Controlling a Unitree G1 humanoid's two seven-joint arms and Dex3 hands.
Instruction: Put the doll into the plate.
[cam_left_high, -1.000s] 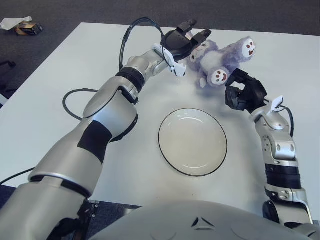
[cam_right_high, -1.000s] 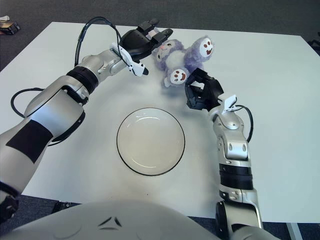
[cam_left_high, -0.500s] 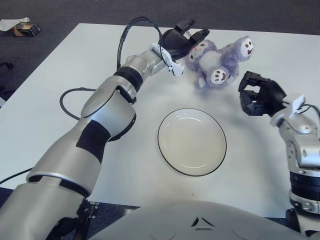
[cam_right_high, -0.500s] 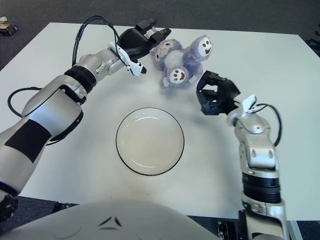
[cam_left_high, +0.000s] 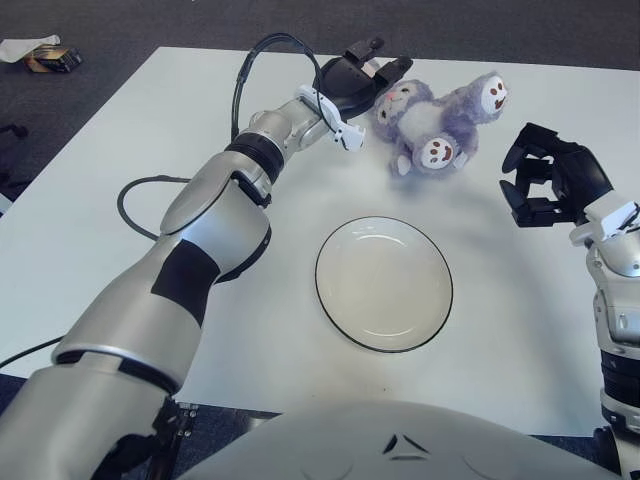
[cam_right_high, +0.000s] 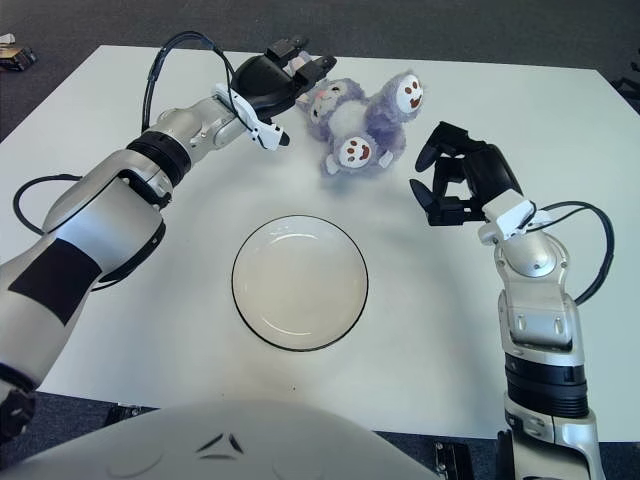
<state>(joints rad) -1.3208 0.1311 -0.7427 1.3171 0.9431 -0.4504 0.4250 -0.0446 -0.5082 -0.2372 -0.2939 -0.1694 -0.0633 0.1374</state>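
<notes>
A purple-and-white plush doll (cam_left_high: 440, 120) lies on the white table at the far middle, its feet soles facing up. The empty glass plate (cam_left_high: 384, 283) sits nearer to me, below the doll. My left hand (cam_left_high: 362, 72) hovers at the doll's left side by its head, fingers spread, holding nothing. My right hand (cam_left_high: 545, 185) is to the right of the doll and apart from it, fingers curled nearly shut around empty air.
The white table (cam_left_high: 120, 170) ends at a far edge with dark carpet behind it. A black cable (cam_left_high: 150, 190) loops on the table beside my left arm. A small box (cam_left_high: 45, 55) lies on the floor at the far left.
My right hand has pulled away from the doll's feet, moving right and slightly up. The left hand has barely moved. The doll has stayed put.
</notes>
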